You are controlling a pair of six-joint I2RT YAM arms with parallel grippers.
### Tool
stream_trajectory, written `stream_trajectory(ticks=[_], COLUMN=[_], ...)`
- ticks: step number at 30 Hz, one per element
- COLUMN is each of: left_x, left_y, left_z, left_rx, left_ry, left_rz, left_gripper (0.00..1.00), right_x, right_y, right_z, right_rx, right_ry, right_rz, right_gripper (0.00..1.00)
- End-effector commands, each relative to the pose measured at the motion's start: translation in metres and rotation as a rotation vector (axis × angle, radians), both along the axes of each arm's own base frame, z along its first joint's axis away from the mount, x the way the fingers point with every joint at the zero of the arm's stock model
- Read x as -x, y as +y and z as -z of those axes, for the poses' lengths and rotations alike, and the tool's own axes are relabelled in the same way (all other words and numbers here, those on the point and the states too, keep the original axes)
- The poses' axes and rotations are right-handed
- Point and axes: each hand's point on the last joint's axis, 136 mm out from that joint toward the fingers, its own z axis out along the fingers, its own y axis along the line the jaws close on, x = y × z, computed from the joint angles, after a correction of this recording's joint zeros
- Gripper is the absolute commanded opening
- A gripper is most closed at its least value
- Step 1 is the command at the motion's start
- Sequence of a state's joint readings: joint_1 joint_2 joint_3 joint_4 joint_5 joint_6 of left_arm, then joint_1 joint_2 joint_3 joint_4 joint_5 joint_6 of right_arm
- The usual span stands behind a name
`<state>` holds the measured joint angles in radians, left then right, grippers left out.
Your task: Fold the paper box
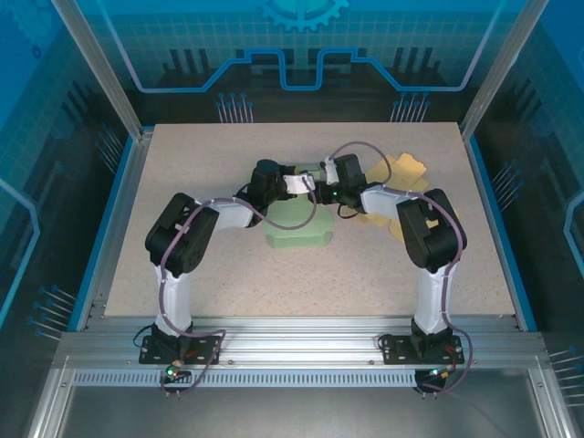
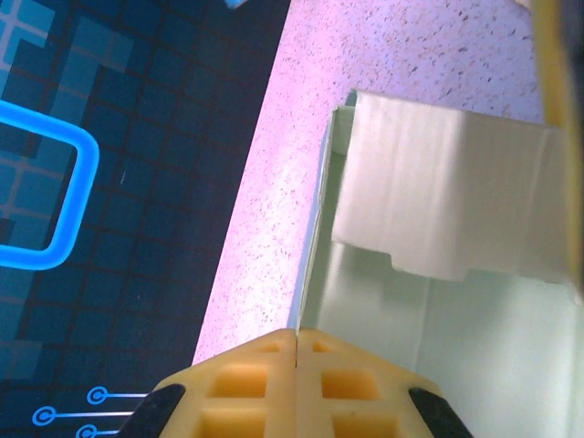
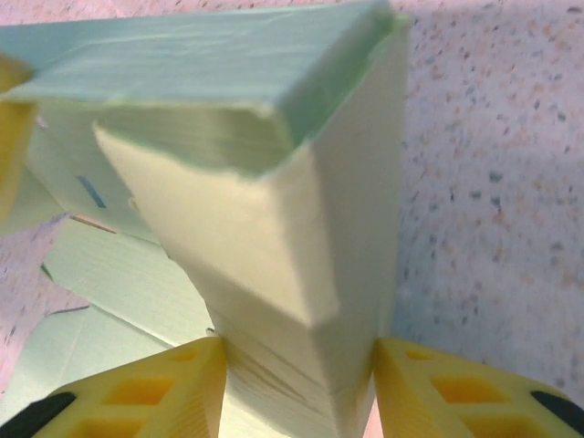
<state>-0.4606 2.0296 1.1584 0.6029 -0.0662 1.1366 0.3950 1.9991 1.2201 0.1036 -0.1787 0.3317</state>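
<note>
Both on paper box [image 1: 297, 228]: L tool [image 2: 297, 342] pinches wall, R tool [image 3: 299, 356] clamps corner.

I read this as a robotics lab cell: aluminium-profile frame [image 1: 301, 339], blue circuit-print wall panels [image 1: 301, 55], a speckled desk [image 1: 228, 274], left arm [image 1: 182, 242] and right arm [image 1: 429, 233] bolted to the frame's rail.

No legible text, number or brand appears. Back wall [image 1: 365, 41]: gear emblem [image 1: 303, 11] and circuit-line graphics [image 1: 274, 71]. Paper box [image 3: 274, 237]: one small blue mark [image 3: 90, 192], too blurred to read.
</note>
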Motion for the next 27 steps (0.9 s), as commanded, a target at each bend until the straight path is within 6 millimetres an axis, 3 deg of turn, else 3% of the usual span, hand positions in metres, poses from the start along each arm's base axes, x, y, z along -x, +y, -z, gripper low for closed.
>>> stream_trajectory(ticks=[1,7,10,16,27], left_x=[0.0,-0.001,-0.004,-0.005,0.005], left_y=[0.0,-0.003,-0.004,-0.004,-0.016], left_z=[0.0,0.002,0.006,0.002,-0.028], left_rx=[0.033,0.023,0.009,0.018,0.016], left_ry=[0.001,-0.001,-0.009,-0.064,-0.299], left_rz=[-0.042,-0.043,-0.05,-0.057,-0.01], left_gripper=[0.04,0.04,0.04,0.03,0.0], right_x=[0.012,0.014,0.018,0.02,0.012], right_y=[0.014,0.014,0.018,0.007,-0.008], right_z=[-0.02,-0.008,-0.008,-0.003,0.009], right_rx=[-0.038,-0.036,-0.052,0.047,0.107], right_ry=[-0.06,-0.047,-0.048,-0.073,-0.102], right_rz=[-0.068,-0.08,-0.105,-0.088,0.007], right_gripper=[0.48,0.45,0.52,0.53,0.41])
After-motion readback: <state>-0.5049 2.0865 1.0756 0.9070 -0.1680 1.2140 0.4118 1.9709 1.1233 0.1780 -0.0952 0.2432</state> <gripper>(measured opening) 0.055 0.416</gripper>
